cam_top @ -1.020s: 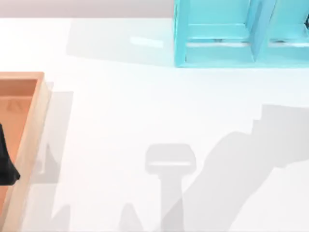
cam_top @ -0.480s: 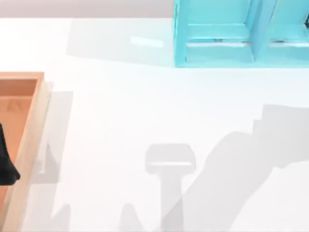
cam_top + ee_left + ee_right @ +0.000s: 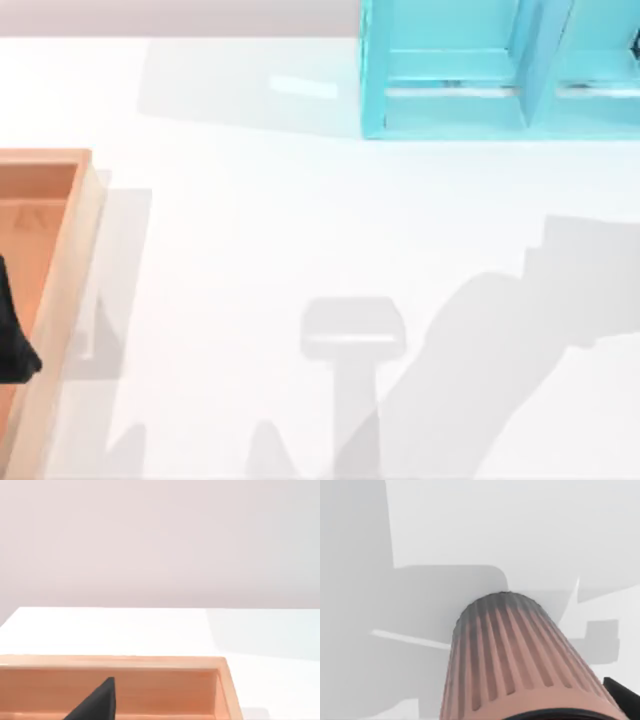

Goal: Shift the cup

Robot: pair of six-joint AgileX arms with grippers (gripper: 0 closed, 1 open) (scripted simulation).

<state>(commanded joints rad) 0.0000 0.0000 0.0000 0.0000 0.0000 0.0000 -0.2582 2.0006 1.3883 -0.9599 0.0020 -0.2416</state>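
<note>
Tray (image 3: 72,250), of pale wood, sits at the table's (image 3: 250,220) left edge, and a dark part of the left arm (image 3: 12,340) hangs over its floor. Left wrist view looks across the tray's far wall toward bare table. Whether the left gripper is spread or pressed together cannot be told. Judgement: this arm is parked over the tray, clear of the working area.

Centre of the table carries only shadows, one blocky shape near the middle and a broad one to its right, consistent with something held overhead.

Shelf (image 3: 500,70), turquoise, with open compartments, stands at the far right edge.

Cup (image 3: 520,660), ribbed and salmon-pink, shows in the right wrist view, seen close along its length with its base toward the table below. A dark finger (image 3: 622,692) of the right gripper shows beside its rim. Judgement: the right gripper is pinching the cup and carrying it above the table, apart from the surface, so that it can be set down elsewhere. Destination is not evident.
</note>
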